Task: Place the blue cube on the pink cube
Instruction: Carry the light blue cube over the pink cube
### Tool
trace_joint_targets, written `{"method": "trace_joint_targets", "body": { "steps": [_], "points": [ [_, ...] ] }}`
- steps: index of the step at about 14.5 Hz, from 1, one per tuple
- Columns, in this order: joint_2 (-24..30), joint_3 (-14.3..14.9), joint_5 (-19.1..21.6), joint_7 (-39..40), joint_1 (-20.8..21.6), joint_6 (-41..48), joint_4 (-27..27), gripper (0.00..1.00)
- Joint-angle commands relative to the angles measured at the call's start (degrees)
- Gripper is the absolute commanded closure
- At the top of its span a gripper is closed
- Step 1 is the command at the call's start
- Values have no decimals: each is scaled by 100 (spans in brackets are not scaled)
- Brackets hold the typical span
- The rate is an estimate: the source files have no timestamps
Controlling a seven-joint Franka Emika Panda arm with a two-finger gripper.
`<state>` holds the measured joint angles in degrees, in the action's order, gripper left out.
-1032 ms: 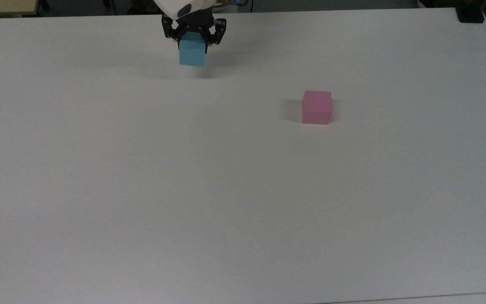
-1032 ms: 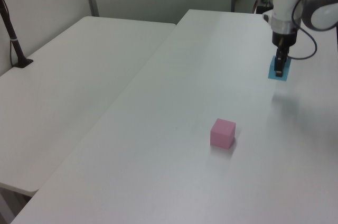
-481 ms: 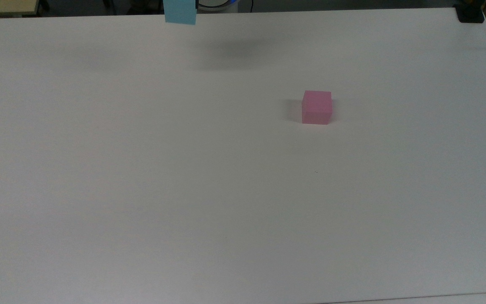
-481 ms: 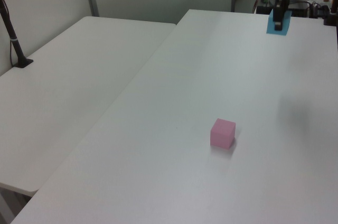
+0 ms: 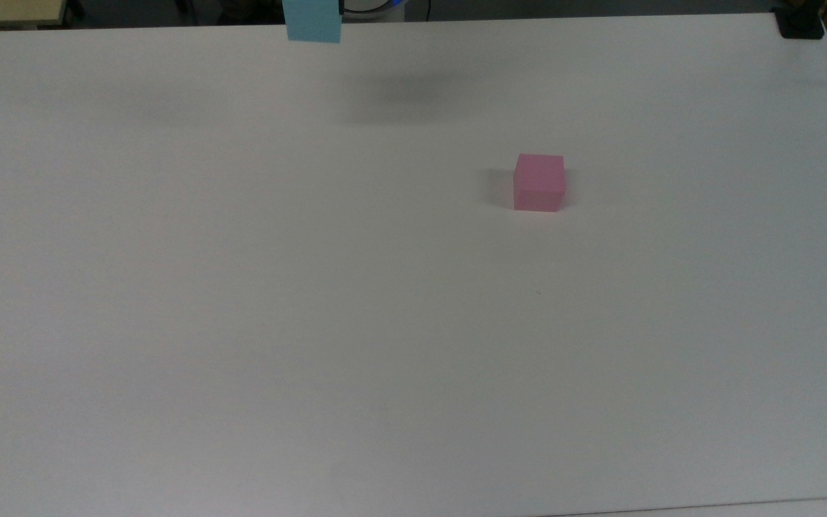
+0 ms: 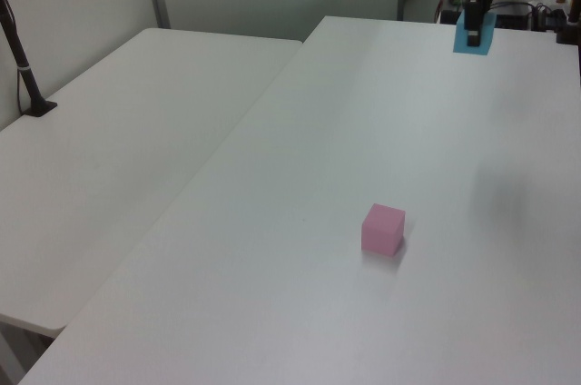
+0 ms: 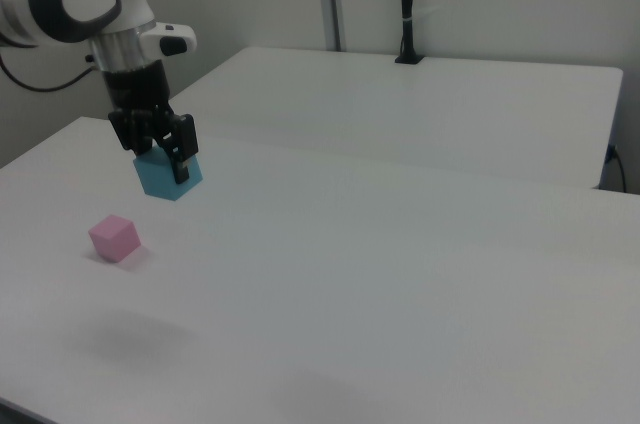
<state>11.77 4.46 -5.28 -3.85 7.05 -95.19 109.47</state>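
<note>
- Your robot's hand (image 7: 160, 156) is holding the blue cube (image 7: 166, 176) up in the air, well above the white counter (image 7: 400, 274).
- The two black fingers (image 7: 184, 156) are squeezing the blue cube from both sides, closed just as far as the cube lets them.
- In the right view, you are seeing the blue cube hanging under the hand, tilted a little, with one corner pointing down.
- In the top view, the blue cube (image 5: 313, 21) is sitting at the very top edge, and its soft gray shadow is lying on the counter (image 5: 241, 323) below it and a bit to the top view's right.
- In the left view, the blue cube (image 6: 474, 34) is floating over the far end of the counter (image 6: 272, 267).
- The pink cube (image 7: 113, 237) is resting flat on the counter, all by itself, with nothing on top of it.
- In the right view, the pink cube is sitting lower and to the right view's left of the blue cube, and the two cubes are not touching.
- In the top view, the pink cube (image 5: 539, 182) is sitting well apart from the blue cube, toward the top view's right.
- In the left view, the pink cube (image 6: 383, 229) is sitting near the middle of the counter.
</note>
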Motion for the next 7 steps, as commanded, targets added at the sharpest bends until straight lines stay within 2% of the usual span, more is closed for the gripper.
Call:
{"method": "trace_joint_targets", "body": {
  "steps": [1,3,4,7],
  "points": [
    [-649,-6,352,-449,366,123,-839,88],
    [-702,-6,352,-721,744,62,-883,88],
    [-807,-6,318,-1062,1085,1,-979,88],
    [-1202,-6,256,-1793,1737,-35,-1418,88]
  ]
}}
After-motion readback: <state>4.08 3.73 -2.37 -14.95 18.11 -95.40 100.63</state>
